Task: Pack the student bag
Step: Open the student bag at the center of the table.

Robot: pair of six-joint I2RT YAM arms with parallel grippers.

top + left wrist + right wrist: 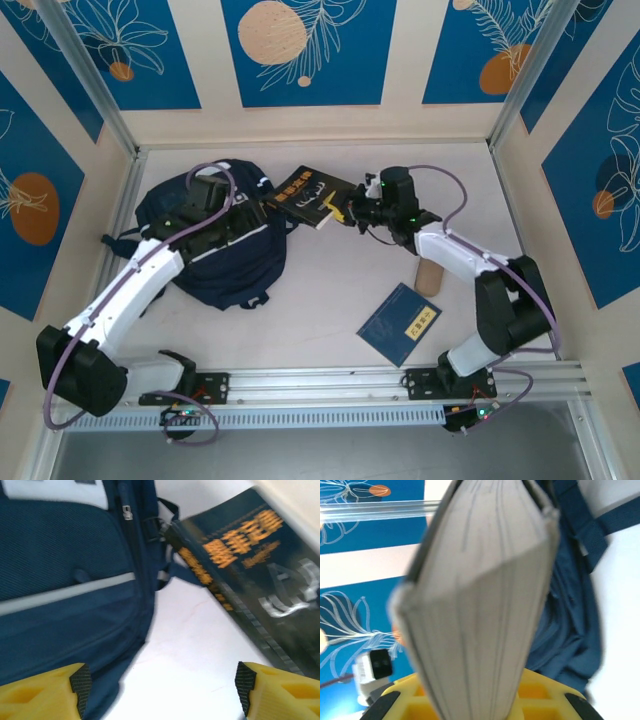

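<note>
A: Bag position?
B: student bag [215, 255] flat on table [330, 290], left of centre in top view. Left half of left wrist view [65, 580], right side of right wrist view [570, 625].
A: Zipped or open?
B: Can't tell. Mouth hidden under left arm from above. Just front panel and reflective stripe up close.
A: Hands?
B: left gripper [238, 208] over bag's upper right edge, jaws wide apart [162, 692], nothing between, bare table underneath. right gripper [352, 212] just right of top-view centre, clamped on black book [312, 196], page edges towards the wrist camera [475, 707].
A: Book relative to bag?
B: Tilted, spine corner [250, 565] right at bag's top strap, upper middle of left wrist view. Touching or just beside, unclear.
A: Anything else out?
B: blue book [400, 322] flat on table, lower right of centre, well apart from bag. Tan roundish thing [430, 278] just above it, partly under right arm, too small to name.
A: Progress?
B: Early, by the look of it. Nothing visibly inside bag. Black book in hand but not in, blue book untouched. Left to do, probably: slide black book into bag mouth, fetch blue one, maybe tan item, then close up.
</note>
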